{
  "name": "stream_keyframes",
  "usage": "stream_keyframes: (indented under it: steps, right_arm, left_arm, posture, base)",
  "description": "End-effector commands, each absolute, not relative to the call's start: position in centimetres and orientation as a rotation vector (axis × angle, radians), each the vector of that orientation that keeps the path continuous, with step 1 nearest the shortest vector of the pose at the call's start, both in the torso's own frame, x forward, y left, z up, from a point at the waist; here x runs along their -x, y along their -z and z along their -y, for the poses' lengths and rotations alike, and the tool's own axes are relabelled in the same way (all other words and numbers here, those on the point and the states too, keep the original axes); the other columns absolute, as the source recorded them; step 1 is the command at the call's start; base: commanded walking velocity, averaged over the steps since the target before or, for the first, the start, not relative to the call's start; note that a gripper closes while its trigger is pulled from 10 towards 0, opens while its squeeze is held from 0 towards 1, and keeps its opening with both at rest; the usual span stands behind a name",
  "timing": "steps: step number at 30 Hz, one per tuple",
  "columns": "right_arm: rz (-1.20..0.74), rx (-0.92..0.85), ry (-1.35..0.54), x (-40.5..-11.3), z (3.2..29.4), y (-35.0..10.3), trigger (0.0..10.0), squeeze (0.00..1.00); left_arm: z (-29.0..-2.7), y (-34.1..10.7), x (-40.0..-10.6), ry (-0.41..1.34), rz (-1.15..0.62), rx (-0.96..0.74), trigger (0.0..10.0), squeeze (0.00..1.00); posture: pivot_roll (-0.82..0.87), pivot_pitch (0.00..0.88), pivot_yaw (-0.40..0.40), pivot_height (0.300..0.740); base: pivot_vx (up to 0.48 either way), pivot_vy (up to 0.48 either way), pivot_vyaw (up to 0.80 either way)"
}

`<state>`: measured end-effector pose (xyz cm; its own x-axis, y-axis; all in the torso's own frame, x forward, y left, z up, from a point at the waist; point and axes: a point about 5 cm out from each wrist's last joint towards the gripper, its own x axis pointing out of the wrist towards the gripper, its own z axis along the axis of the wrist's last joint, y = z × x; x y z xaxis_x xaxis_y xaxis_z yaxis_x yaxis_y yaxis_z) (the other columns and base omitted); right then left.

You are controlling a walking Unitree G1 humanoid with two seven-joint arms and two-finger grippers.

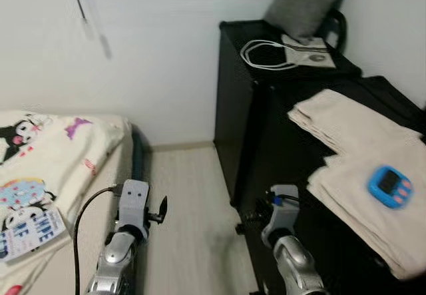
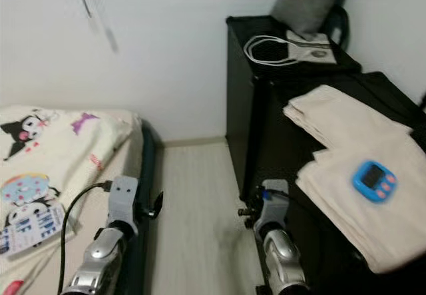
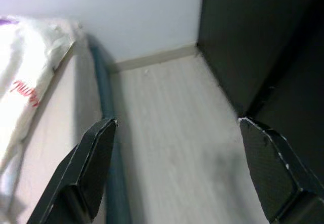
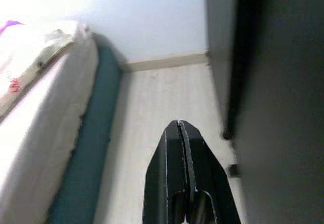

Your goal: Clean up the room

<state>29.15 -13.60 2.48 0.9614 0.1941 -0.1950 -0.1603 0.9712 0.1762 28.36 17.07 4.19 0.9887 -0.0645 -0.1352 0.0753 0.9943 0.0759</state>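
The left gripper (image 3: 177,173) is hanging low over the strip of pale floor (image 1: 193,202) between bed and cabinet, its fingers (image 3: 93,158) spread wide and gripping nothing; the right gripper (image 4: 181,148) is hanging just beside the dark cabinet front, its fingers pressed fully together, also empty. Both are sitting clear of the things that look due for tidying. On the right, the near black worktop (image 1: 393,98) is carrying folded beige towels (image 1: 359,168), two stacks overlapping, their long axis running from near right toward far left. They are probably going to be soft, light and floppy, so a pinch on a folded edge, taking all layers together, looks safer than a pinch on one loose layer. A blue timer (image 1: 390,186) is resting on the nearer stack, face up, its long side lying roughly across the towel; it is likely hard, light and a little slick, best taken across its narrow sides and lifted off before the towels get moved. Farther back, a coiled white cable (image 1: 266,54) is lying on the taller black cabinet (image 1: 233,88). On the left, the cartoon-print bedcover (image 1: 46,155) is lying rumpled on the bed.
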Motion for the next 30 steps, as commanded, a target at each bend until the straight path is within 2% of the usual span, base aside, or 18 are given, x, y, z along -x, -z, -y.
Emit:
stream_keyframes:
  steps: [1,30]
  right_arm:
    - [-0.237,-0.157,-0.182,-28.65,13.81,-1.89,10.0,0.0]
    - [-0.23,-0.144,-0.205,-28.97,13.44,-2.18,10.0,0.0]
  left_arm:
    - [-17.3,-4.05,-28.26,0.063,-0.141,-0.08,10.0,0.0]
    - [-17.19,-4.23,-28.48,0.076,-0.133,-0.084,10.0,0.0]
  posture:
    - [-0.03,0.118,-0.002,0.74]
    - [-0.03,0.119,0.003,0.74]
  base:
    - [0.368,0.0,0.0]
    - [0.364,0.0,0.0]
